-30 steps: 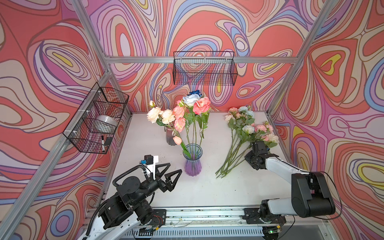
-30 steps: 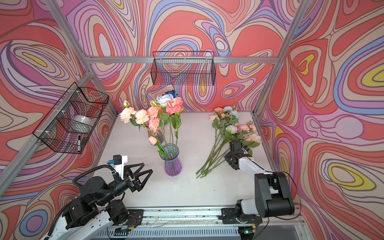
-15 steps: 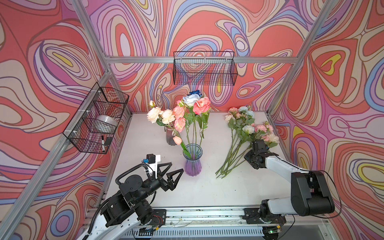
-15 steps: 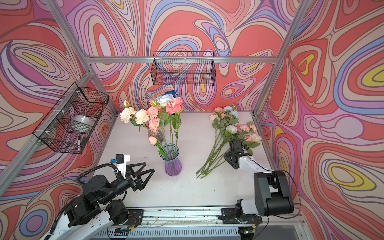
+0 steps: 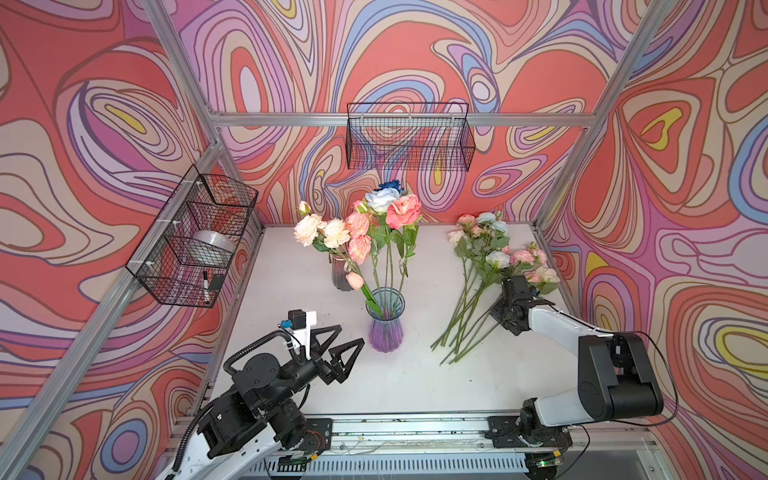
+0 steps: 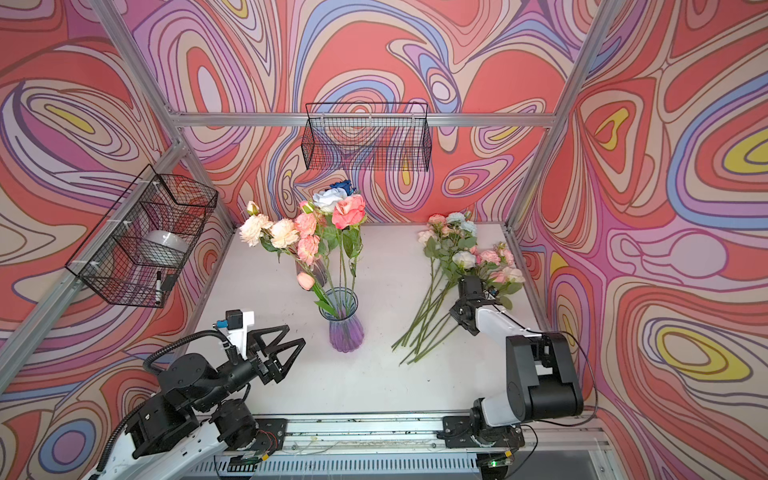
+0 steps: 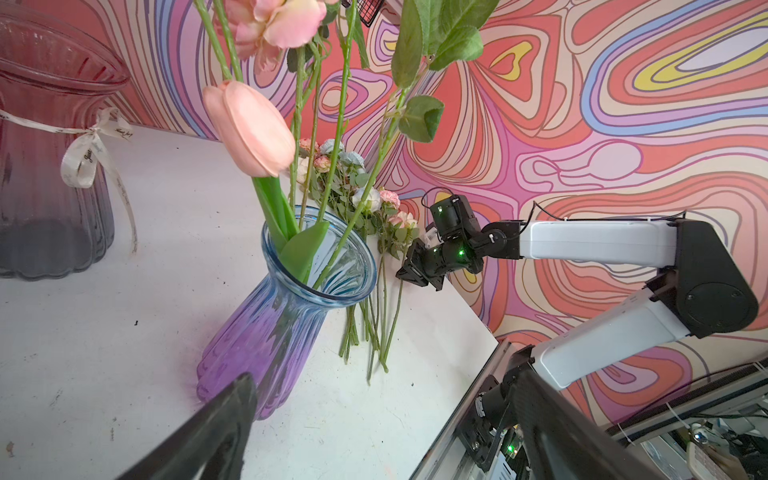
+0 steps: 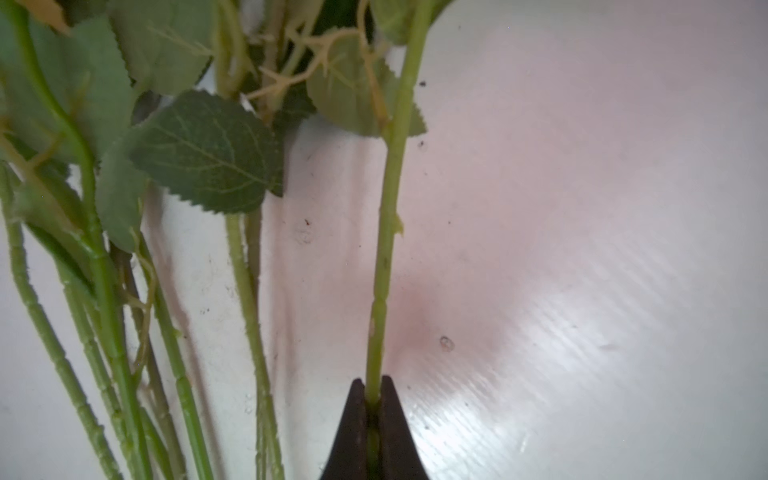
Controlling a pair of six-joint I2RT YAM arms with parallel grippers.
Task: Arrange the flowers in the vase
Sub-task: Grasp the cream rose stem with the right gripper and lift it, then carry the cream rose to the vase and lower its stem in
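Our right claw (image 8: 373, 390) is clamped on one thin stem (image 8: 388, 232), on a bare stretch below the leaves. The loose flowers (image 5: 478, 266) lie right on the tabletop (image 5: 415, 386). We judge the stem light, springy and top-heavy. Our left claw (image 5: 350, 336) gapes empty, just left of the vase (image 5: 385, 328).

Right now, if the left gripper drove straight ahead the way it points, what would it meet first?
Most likely the purple-blue vase, near its rim; the left gripper's exact height against it is unclear.
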